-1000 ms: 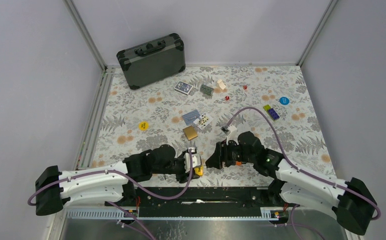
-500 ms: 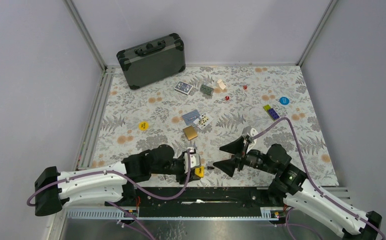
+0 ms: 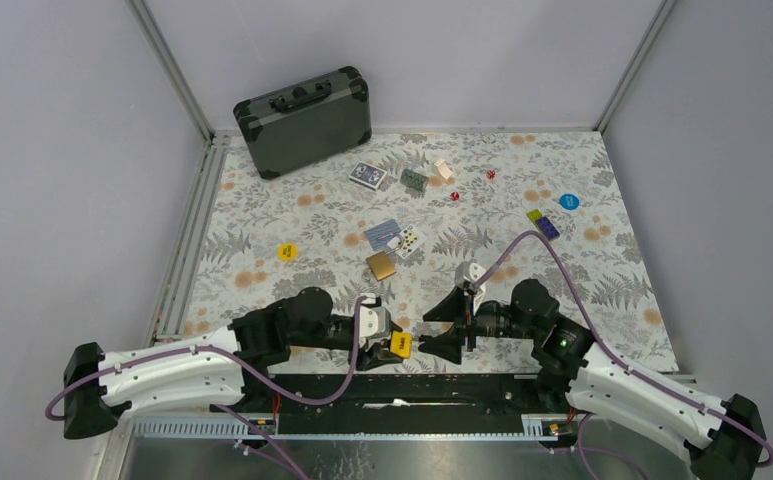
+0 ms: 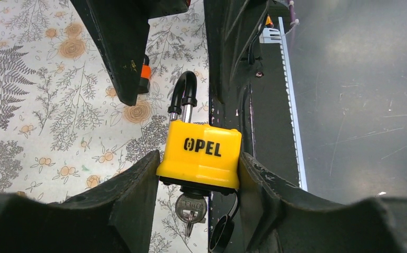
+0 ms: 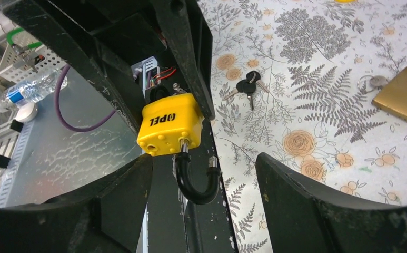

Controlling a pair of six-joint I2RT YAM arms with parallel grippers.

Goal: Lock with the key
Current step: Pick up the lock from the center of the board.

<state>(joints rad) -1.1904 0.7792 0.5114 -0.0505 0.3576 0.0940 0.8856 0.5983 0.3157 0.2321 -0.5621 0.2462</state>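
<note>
- Yellow-bodied padlock (image 4: pixel 200 153) sits clamped in my left gripper (image 4: pixel 198 161), pinched on both flat sides. It is held in the air just over the near edge of the table (image 3: pixel 262 230). Grip is the same as a second ago and the spot is nearly the same.
- The key (image 4: pixel 191 206) is seated in the keyhole on the padlock's underside, head hanging free. Nothing is touching it.
- The shackle (image 5: pixel 193 184) looks open: one leg is in the body, and the other end appears free beside it in the right wrist view.
- What changed is my right gripper (image 5: pixel 204 161). A second ago it was narrower and close up at the padlock. It then backed off to the right with jaws thrown wide, and now it is back in, jaws slightly less wide.
- Right jaws are apart now and hold nothing. The shackle lies in the gap between them, with no contact that I can see on either side.
- My read is that this was a release and re-approach, not progress on the lock itself. The shackle is not yet pushed home and the key is not yet turned.
- The likely next need is for the right gripper to close on or press the shackle into the body while the left holds steady, then work the key. The free shackle end has to line up with its hole or it will jam.
- Spare keys (image 5: pixel 247 85) and a brass lock (image 5: pixel 404 95) lie on the table, well apart from both grippers and untouched.
</note>
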